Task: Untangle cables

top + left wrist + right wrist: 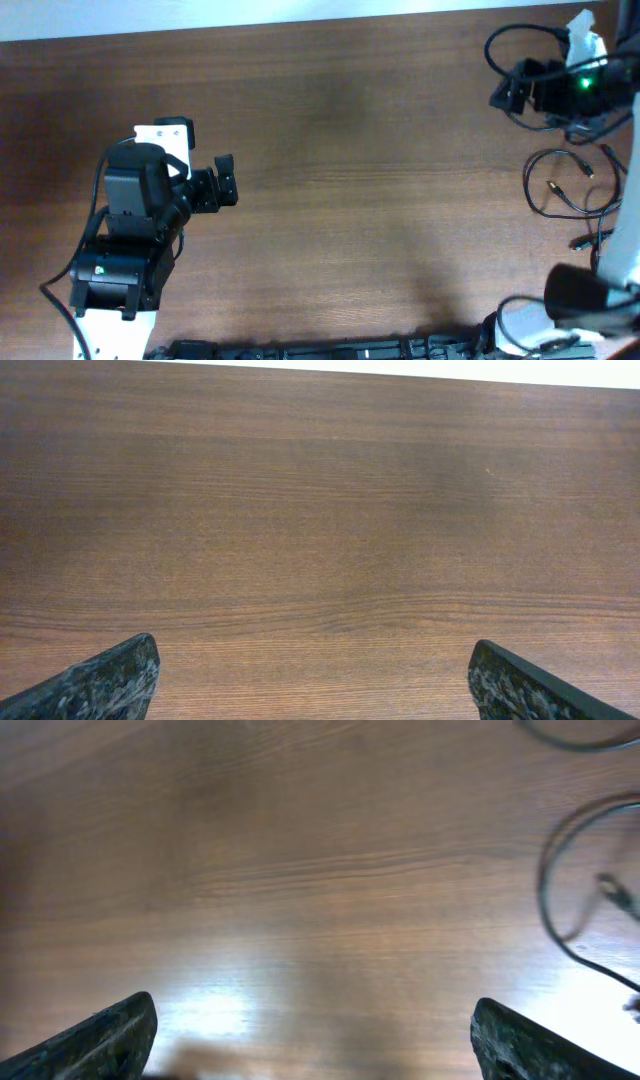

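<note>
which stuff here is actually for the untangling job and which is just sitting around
For the job:
- thin black cables with small plugs, loosely looped near the overhead view's right edge
- left pincer, open, holding nothing
- right pincer, open, holding nothing

Just there:
- brown wooden table

The cables [528, 188] lie on the table [380, 150] near its right edge, in front of my right arm's base. My right pincer [320, 1045] hangs just beyond them, I think. My left pincer [226, 183] is well apart from them, over the table's left half.
</note>
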Tool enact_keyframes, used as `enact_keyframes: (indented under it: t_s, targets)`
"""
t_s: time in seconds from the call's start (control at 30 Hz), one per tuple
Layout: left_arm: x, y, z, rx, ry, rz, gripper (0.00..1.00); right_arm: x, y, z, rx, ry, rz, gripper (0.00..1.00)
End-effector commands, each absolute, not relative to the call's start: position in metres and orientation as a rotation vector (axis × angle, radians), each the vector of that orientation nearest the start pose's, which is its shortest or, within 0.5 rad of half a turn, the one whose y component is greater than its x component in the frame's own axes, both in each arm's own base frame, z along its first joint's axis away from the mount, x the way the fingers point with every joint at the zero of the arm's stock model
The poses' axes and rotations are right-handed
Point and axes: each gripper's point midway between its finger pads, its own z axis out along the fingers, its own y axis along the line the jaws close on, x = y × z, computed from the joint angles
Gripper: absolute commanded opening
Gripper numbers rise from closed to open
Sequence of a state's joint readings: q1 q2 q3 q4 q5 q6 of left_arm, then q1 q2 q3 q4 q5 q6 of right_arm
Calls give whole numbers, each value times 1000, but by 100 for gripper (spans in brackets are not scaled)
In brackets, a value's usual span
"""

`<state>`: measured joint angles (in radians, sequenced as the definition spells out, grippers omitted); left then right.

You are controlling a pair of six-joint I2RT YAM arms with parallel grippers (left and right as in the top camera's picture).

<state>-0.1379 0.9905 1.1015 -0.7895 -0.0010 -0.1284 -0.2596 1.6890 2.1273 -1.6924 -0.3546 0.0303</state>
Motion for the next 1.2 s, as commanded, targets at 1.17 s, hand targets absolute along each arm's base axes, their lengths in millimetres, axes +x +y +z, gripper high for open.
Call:
enact_keyframes:
  t_s: [1.17]
  targets:
    - [301, -39, 270, -14, 2244, -139, 99, 314, 6, 282, -4, 1835, 88, 99]
